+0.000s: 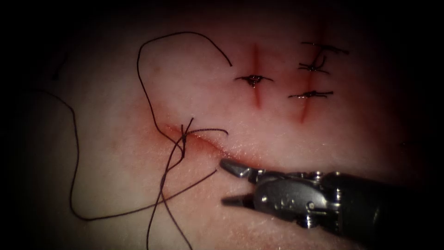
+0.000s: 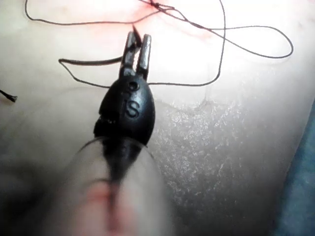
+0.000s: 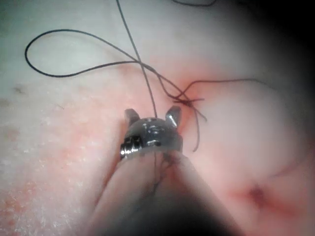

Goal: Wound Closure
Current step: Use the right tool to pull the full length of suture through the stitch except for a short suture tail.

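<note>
The needle is hard to make out. The right tool is gaping empty beside the thread knot; the left tool is holding the needle.

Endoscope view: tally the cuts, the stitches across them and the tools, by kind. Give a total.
Cuts in the tissue: 3
Stitches: 5
Tools: 1, the right gripper, open, holding nothing
Total: 9
</note>
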Controlling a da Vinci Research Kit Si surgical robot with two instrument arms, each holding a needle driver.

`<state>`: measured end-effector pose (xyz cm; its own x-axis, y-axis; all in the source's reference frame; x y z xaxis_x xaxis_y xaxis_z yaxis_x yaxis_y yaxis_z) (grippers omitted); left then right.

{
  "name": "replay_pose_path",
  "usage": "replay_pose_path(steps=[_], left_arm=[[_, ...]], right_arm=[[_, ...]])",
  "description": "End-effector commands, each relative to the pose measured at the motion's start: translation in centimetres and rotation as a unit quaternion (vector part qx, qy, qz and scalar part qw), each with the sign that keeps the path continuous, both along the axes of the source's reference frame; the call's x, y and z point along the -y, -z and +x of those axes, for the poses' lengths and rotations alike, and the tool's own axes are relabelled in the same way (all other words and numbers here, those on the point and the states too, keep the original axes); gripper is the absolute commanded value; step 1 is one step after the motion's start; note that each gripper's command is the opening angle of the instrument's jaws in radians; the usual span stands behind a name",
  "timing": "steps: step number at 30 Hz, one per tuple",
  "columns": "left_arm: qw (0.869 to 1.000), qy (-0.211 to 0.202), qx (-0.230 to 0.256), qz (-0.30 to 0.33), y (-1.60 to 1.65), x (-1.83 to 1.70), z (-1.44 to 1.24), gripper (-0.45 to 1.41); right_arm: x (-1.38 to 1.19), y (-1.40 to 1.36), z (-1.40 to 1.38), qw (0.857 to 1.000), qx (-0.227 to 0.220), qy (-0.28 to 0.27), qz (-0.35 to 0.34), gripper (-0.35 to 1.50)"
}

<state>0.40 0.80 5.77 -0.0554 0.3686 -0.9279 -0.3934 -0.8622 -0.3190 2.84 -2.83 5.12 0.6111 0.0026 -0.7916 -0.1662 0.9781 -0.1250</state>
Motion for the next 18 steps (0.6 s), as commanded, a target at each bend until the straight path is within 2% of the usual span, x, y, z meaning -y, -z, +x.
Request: replay_pose_path(steps=[1, 5, 7, 8, 9, 11, 12, 18], left_arm=[[1.000, -0.001, 0.001, 0.001, -0.06, 0.05, -0.06, -0.45], [1.000, -0.002, 0.002, -0.005, -0.08, 0.08, -0.11, -0.45], [1.000, -0.002, 0.003, -0.006, -0.09, 0.10, -0.13, -0.45], [1.000, -0.002, 0.004, -0.007, -0.10, 0.11, -0.14, -0.45], [1.000, -0.002, 0.004, -0.007, -0.10, 0.12, -0.15, -0.45], [1.000, -0.002, 0.005, -0.008, -0.11, 0.13, -0.15, -0.45], [1.000, -0.003, 0.005, -0.009, -0.11, 0.14, -0.14, -0.45], [1.000, -0.001, 0.006, -0.007, -0.12, 0.16, -0.15, -0.45]], right_arm=[[0.00, -0.16, 0.14, 1.000, 0.002, 0.009, 0.001, 1.36], [0.06, -0.31, 0.26, 1.000, 0.010, 0.022, 0.000, 1.33], [0.05, -0.34, 0.31, 1.000, 0.012, 0.020, -0.001, 1.26], [0.04, -0.34, 0.32, 1.000, 0.012, 0.019, -0.001, 1.16], [0.04, -0.33, 0.33, 1.000, 0.014, 0.011, 0.006, 0.89], [0.05, -0.30, 0.29, 0.999, 0.024, -0.020, 0.025, -0.11], [0.05, -0.27, 0.26, 0.998, 0.028, -0.036, 0.035, -0.35], [0.23, -0.08, 0.16, 0.998, 0.029, -0.035, 0.050, -0.35]])
